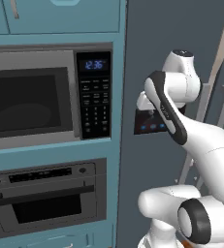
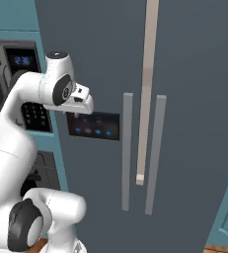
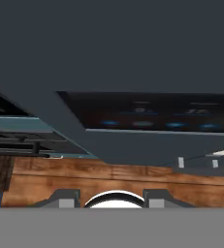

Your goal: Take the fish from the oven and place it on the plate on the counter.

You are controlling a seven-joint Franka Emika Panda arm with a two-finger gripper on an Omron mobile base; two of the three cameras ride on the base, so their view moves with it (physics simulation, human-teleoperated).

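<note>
The oven [image 1: 45,203] sits low in the teal cabinet column, below the microwave. Its door is shut, and the bar handle [image 1: 36,196] crosses above the dark window. The fish is hidden behind that door. The plate and the counter are out of view. My arm is folded up, and its hand [image 2: 81,101] hangs close in front of the fridge's dispenser panel [image 2: 93,126], well right of and above the oven. In the hand view my gripper [image 3: 111,199] is open; its two fingertips [image 3: 65,198] stand apart with nothing between them.
The microwave [image 1: 33,101], with keypad and blue clock, is above the oven. A tall dark grey fridge [image 2: 184,99] with two vertical handles [image 2: 128,148] fills the right. A wooden floor [image 3: 108,177] lies below. My own elbow and base crowd the lower foreground.
</note>
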